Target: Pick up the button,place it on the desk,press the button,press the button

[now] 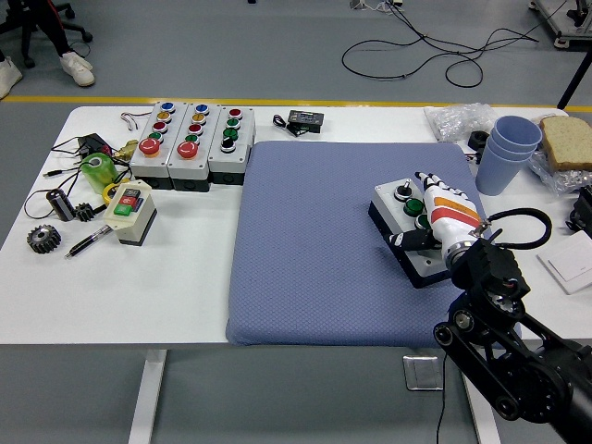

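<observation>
My right hand, white with orange and red bands, lies on top of a grey button box. Its fingers stretch flat along the box's right side and top face, pointing away from me. The dark thumb bends across the near part of the top face. I cannot tell whether a fingertip is pressing any one button; the hand is laid on the box more than clamped around it. A black knob and one green button show beside the fingers, with part of a second green button, and the near end of the face shows below the thumb. The black arm rises from the lower right corner.

The box sits on a blue-grey mat, toward the mat's right half, turned at an angle to its edges. The mat covers the middle and right of the white table.

At the mat's far left corner stand three more grey button boxes side by side. In front of them lies a small beige switch box with red and green keys. Gears, a pen and cables are scattered near the left edge. At the far right are stacked blue cups, crumpled clear plastic and a slice of bread.
</observation>
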